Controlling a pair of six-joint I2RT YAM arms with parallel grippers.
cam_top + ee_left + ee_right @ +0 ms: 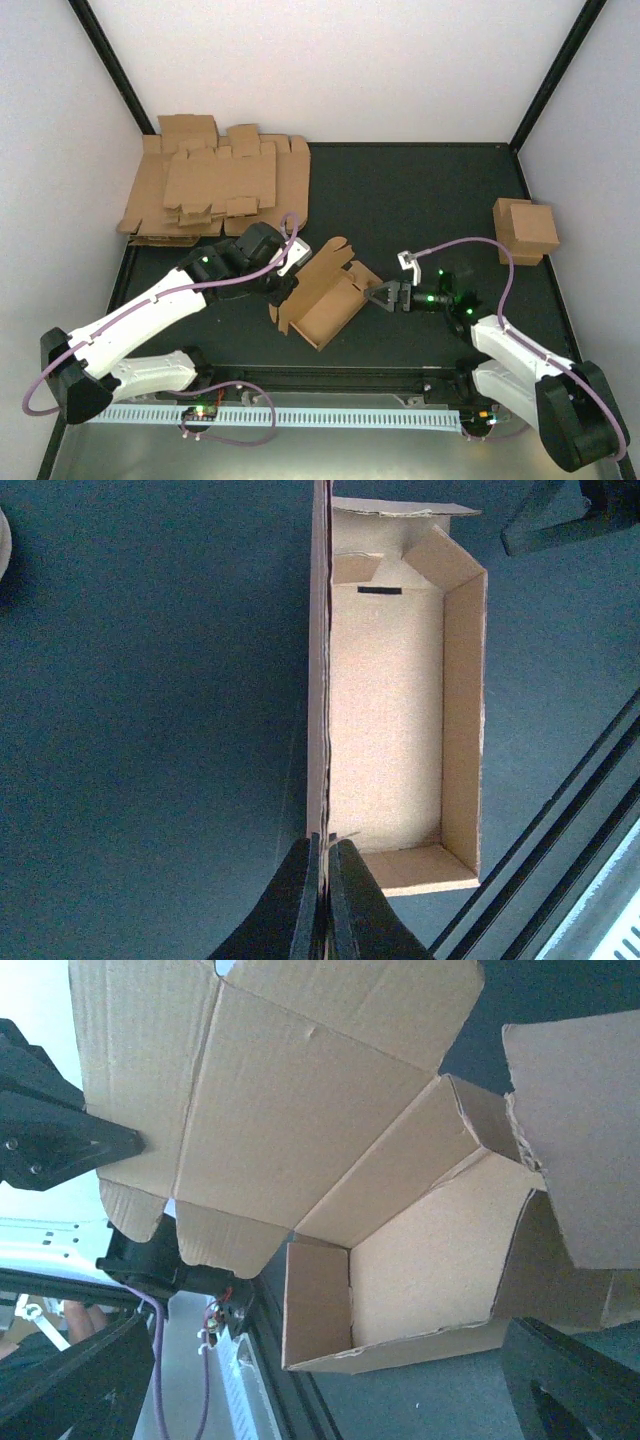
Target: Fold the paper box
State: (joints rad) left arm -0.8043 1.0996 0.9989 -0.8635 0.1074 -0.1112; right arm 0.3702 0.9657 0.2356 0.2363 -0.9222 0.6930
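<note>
The paper box [325, 298] was set near the middle of the table [420, 200]. Behind it, to its left, a pile of flat blanks [215, 185] was stacked; well to its right, slightly behind, a closed box [525, 230] was placed.

The paper box [325, 300] is plain brown cardboard, paler inside, with one short black slot. The pile of flat blanks [215, 185] and the closed box [527, 228] have the same brown. The counter [420, 200] is very dark. The left tool [321, 845] is black, the arms [150, 300] white, the cables [490, 245] purple.
</note>
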